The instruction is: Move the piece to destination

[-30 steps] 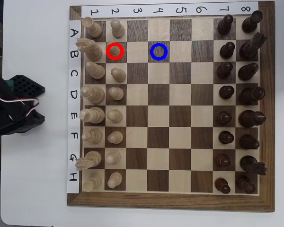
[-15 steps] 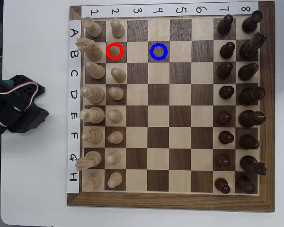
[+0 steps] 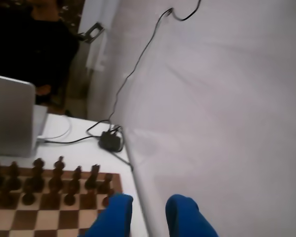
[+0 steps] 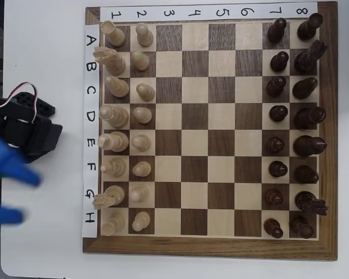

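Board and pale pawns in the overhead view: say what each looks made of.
Board: seemingly wood, with visible grain in the brown frame and a smooth satin finish on its light and dark squares. Pale pawns, such as the one on B2: apparently turned light wood, cream with a slight sheen; painted or plastic cannot be ruled out.

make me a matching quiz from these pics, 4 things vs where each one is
Things:
1. pale pawn of row B
2. dark pieces
3. gripper
4. laptop

Places:
a. columns 7 and 8
b. wrist view, left edge, beyond the board
c. column 2, on a dark square
d. overhead view, off the board to its left, open over the white table

Pairs: 1-c, 2-a, 3-d, 4-b
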Controlling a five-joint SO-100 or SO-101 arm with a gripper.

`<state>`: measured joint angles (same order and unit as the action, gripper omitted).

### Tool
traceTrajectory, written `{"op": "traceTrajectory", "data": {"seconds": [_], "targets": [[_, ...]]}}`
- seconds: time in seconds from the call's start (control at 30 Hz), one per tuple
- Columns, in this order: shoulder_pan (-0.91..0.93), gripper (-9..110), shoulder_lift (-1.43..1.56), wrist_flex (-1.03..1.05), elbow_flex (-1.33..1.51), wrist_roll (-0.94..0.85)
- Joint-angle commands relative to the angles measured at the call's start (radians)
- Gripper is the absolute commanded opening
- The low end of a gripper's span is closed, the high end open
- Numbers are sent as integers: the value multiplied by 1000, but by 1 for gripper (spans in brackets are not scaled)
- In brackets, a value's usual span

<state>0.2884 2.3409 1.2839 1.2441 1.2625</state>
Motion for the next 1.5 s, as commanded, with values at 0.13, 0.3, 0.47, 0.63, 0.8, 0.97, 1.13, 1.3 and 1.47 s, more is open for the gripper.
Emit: {"op": "traceTrajectory", "data": {"seconds": [0.13,0.3,0.47,0.63,0.8,0.97,1.13,1.3,1.47], "targets": [[-367,0,-327,439,-299,492],[-448,0,-316,439,-184,759],[-499,0,-284,440,-41,905],[-529,0,-225,440,94,923],[-569,0,-175,440,213,897],[-578,0,-195,440,241,1017],[-617,0,-253,440,307,1124],[-687,6,-325,439,337,1243],[-753,7,-353,399,373,1315]]}}
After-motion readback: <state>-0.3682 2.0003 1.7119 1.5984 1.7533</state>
